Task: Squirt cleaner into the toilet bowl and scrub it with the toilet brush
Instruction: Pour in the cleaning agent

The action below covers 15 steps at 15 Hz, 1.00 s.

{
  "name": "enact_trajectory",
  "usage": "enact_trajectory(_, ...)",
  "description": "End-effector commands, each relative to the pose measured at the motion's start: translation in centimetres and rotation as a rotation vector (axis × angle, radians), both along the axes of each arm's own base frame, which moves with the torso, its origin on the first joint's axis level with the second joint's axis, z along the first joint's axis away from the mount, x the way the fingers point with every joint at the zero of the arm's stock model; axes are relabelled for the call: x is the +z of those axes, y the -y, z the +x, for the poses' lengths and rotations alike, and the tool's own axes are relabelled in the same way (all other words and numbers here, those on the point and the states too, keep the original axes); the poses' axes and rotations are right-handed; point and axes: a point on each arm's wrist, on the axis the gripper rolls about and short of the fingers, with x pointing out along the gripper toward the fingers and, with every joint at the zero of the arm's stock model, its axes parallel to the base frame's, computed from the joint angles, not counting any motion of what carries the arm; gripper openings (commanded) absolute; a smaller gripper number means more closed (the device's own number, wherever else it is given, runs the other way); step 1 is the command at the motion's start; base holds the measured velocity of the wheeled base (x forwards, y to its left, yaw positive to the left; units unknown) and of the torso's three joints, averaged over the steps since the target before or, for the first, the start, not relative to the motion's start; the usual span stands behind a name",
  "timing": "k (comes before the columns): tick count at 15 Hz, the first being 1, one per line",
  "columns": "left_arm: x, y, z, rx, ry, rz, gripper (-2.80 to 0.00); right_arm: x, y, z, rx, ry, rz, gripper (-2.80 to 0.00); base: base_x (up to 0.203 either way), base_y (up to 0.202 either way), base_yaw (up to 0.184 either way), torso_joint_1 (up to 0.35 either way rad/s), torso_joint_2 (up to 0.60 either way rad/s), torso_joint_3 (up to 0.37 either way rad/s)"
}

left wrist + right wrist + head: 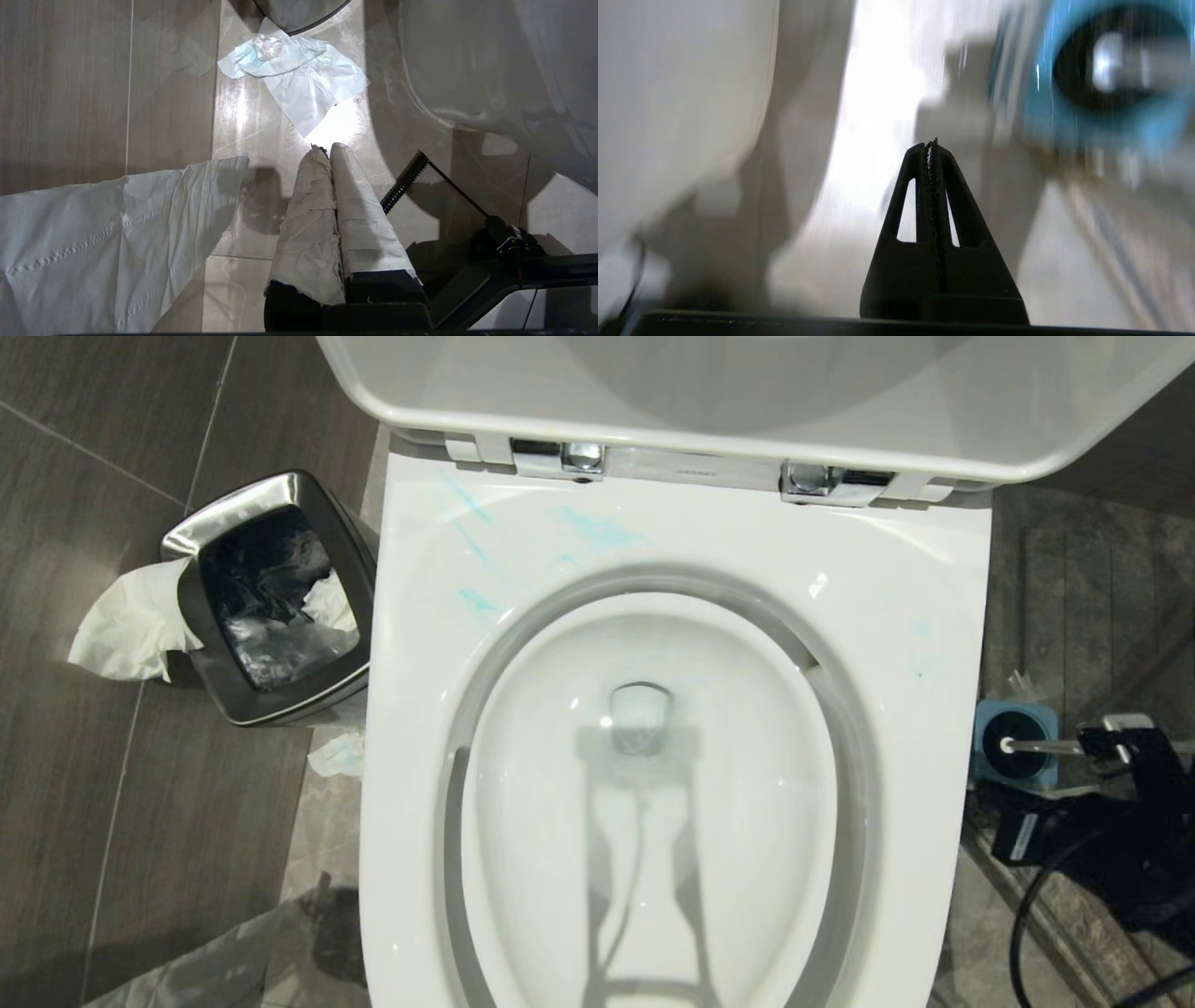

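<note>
The white toilet bowl (pixel 896 616) fills the head view, with its lid (pixel 653 392) raised. Thin turquoise smears of cleaner (pixel 597 529) lie on the back left of the rim. On the floor to the right stands the blue-topped brush holder (pixel 985 728), with the toilet brush's slim handle (pixel 1046 746) rising from its black hole. My right arm (pixel 1120 821) is beside it. My right gripper (pixel 932 142) is shut and empty, pointing at the floor between the bowl and the holder (pixel 1111 116). My left gripper (pixel 329 148), its fingers wrapped in white, is shut and empty, low over the floor.
A steel waste bin (pixel 271 597) with a black liner stands left of the bowl, tissue (pixel 131 625) hanging over its side. Crumpled tissue (pixel 299 79) lies on the floor ahead of the left gripper, and a large tissue sheet (pixel 117 224) lies beside it. A black cable (pixel 1027 915) loops at lower right.
</note>
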Motion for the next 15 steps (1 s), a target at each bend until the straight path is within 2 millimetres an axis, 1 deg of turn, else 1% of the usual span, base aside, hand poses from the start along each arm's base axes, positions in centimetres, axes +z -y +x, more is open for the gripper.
enact_trajectory(1, 0.0, 0.0, 0.0, -0.001, -0.003, 0.0, -2.8, -1.8, 0.1, 4.3, -0.002, 0.153, -0.004, -2.8, 0.0, 0.0, 0.0, 0.0, 0.0, 0.0)
enact_trajectory(2, 0.0, 0.0, 0.0, 0.001, -0.003, 0.0, -2.8, -1.0, 0.2, 5.6, -0.002, 0.213, -0.007, -2.8, 0.0, 0.0, 0.0, 0.0, 0.0, 0.0)
enact_trajectory(3, 0.0, 0.0, 0.0, -0.001, -0.003, 0.0, -2.8, -0.8, 0.2, 6.7, -0.002, 0.248, -0.012, -2.8, 0.0, 0.0, 0.0, 0.0, 0.0, 0.0)
enact_trajectory(4, 0.0, 0.0, 0.0, -0.001, -0.003, 0.0, -2.8, -0.8, 0.2, 7.9, -0.002, 0.269, -0.017, -2.8, 0.0, 0.0, 0.0, 0.0, 0.0, 0.0)
enact_trajectory(5, 0.0, 0.0, 0.0, -0.001, -0.003, 0.0, -2.8, -1.0, 0.3, 8.5, -0.003, 0.273, -0.021, -2.8, 0.0, 0.0, 0.0, 0.0, 0.0, 0.0)
enact_trajectory(11, 0.0, 0.0, 0.0, -0.001, -0.003, 0.0, -2.8, -1.4, 0.2, 9.3, -0.002, 0.271, -0.019, -2.8, 0.0, 0.0, 0.0, 0.0, 0.0, 0.0)
enact_trajectory(13, 0.0, 0.0, 0.0, -0.001, -0.003, 0.0, -2.8, -1.5, 0.3, 10.1, -0.005, 0.284, -0.019, -2.8, 0.0, 0.0, 0.0, 0.0, 0.0, 0.0)
enact_trajectory(15, 0.0, 0.0, 0.0, -0.001, -0.003, 0.0, -2.8, -1.9, 0.8, 11.1, -0.02, 0.287, -0.025, -2.8, 0.0, 0.0, 0.0, 0.0, 0.0, 0.0)
